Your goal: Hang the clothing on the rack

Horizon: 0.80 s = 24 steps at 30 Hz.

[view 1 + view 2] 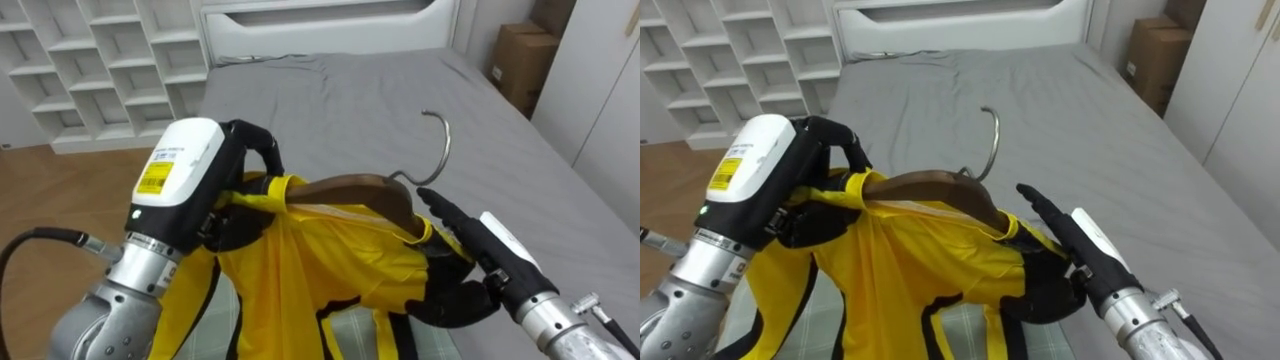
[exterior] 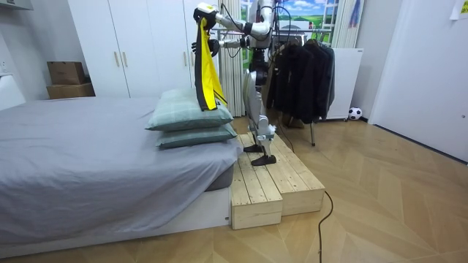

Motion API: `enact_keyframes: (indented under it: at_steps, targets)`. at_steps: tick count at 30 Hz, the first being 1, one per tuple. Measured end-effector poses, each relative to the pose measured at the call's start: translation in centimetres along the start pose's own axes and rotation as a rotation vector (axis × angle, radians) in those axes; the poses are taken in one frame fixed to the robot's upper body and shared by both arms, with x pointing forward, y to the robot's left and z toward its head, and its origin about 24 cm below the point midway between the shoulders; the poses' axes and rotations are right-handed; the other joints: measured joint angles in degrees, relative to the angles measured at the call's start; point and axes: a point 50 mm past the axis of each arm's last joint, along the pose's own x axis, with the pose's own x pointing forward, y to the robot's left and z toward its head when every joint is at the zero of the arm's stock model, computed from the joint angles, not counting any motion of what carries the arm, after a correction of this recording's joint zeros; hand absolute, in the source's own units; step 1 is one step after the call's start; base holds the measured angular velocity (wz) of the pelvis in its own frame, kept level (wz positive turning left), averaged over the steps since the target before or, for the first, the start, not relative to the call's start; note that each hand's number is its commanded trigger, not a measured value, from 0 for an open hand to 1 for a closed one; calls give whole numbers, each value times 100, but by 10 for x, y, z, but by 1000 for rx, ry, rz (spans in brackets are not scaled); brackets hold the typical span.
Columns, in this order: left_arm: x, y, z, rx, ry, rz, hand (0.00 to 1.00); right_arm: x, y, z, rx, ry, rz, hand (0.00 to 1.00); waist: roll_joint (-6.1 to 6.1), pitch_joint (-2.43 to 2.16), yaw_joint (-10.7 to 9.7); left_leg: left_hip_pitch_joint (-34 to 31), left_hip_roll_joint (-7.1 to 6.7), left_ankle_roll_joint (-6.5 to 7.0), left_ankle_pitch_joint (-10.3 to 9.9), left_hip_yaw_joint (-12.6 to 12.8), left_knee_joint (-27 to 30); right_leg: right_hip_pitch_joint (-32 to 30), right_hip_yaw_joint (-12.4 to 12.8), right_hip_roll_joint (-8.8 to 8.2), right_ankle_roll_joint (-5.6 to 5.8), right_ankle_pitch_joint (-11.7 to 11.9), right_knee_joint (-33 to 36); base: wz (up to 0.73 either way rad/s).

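Left eye view: yellow shirt point(image 1: 320, 265) hangs on brown hanger point(image 1: 365, 190) above grey bed point(image 1: 330, 100). Left hand point(image 1: 200, 165) curled tight round hanger end at 9 o'clock. Right hand point(image 1: 470, 245) at 4 o'clock end, fingers straight, touching shirt. Metal hook point(image 1: 440, 140) sticks up toward 1 o'clock. Room view: robot stands on wooden step point(image 2: 274, 179), pillows point(image 2: 191, 117) just below shirt.

Both eye views are looking down from the robot's head, close over the yellow garment point(image 1: 330, 250) and along the grey bed point(image 1: 350, 90). The room view is facing the bed's side from well off. All views are sharing garment and bed.
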Motion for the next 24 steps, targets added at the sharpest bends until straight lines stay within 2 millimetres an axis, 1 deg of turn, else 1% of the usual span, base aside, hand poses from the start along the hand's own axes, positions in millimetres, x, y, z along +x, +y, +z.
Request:
enact_keyframes:
  at_steps: [7,11,14,18,22,24]
  targets:
    - [0,0,0,-1,-1,-1,100,2,-1,1,-25,-2,2,0,-19,12,4,-1,-5,0,0,5,-13,-8,2,-3,5,-3,-2,0]
    - [0,-3,2,-8,-7,-9,100,8,-4,4,-32,-8,-3,0,-67,43,17,-14,-6,0,0,-5,-23,-30,-1,-6,5,-3,14,0]
    - [1,-6,5,-25,-8,-7,100,14,-8,10,-42,-32,-10,0,-84,54,23,-55,-8,0,0,-4,-42,-86,-9,-6,7,-1,21,0]
    - [1,-8,6,-23,-14,-16,100,24,-7,14,-26,-41,-12,0,-87,52,23,-63,-9,0,0,-79,-45,-69,-63,-8,8,-1,12,5]
    - [1,-9,7,-13,-17,-23,100,27,-3,17,-16,-53,-2,0,-86,51,48,-80,0,0,0,-103,-46,-71,-88,-3,8,-1,4,4]
    - [1,-9,7,-11,-17,-24,100,28,-1,17,-13,-56,7,0,-86,51,98,-82,1,0,0,-104,-46,-73,-87,-3,8,-1,4,0]
